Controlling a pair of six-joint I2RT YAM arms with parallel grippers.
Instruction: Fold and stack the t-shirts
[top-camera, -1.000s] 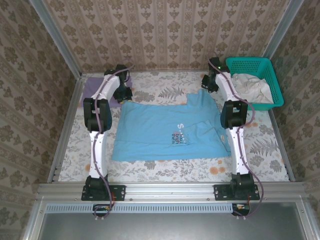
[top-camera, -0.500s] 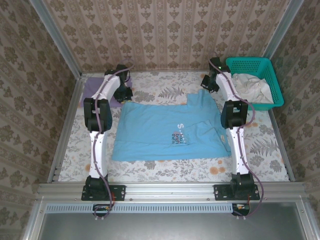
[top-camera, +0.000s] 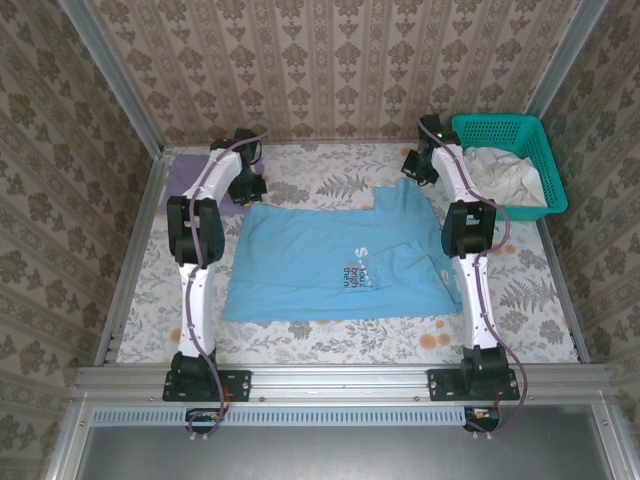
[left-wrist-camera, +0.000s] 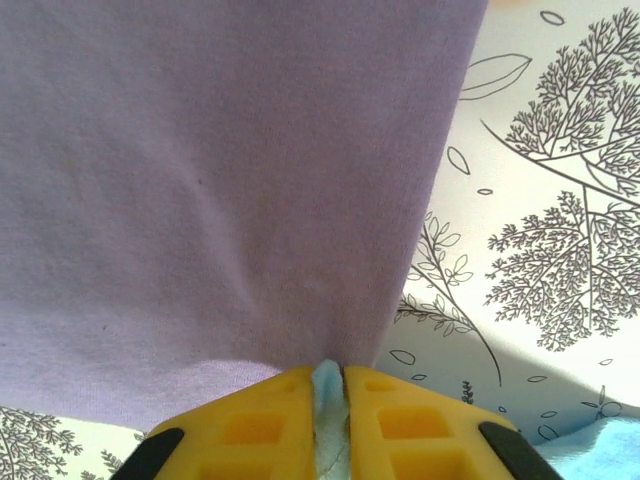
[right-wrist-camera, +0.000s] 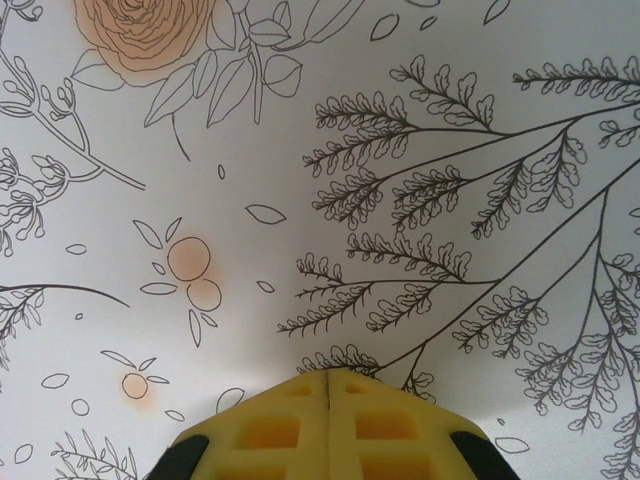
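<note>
The floral-covered bench (top-camera: 330, 182) carries the sky-blue t-shirt (top-camera: 310, 262) spread flat at centre, print up. The lavender t-shirt (top-camera: 182, 185) lies compact at the bench's far-left corner, probably as the base of the stack. The left claw (left-wrist-camera: 330, 375) pinches a sliver of blue cloth just beside the lavender edge, while the right claw (right-wrist-camera: 328, 380), near the shirt's far-right corner, is pressed together with no cloth visible between its pads; the far edge appears to be the intended fold line.

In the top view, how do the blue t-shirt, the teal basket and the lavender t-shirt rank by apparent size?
Largest: blue t-shirt.
Then teal basket.
Smallest-looking: lavender t-shirt, partly hidden by the left arm, so these two are uncertain.
</note>
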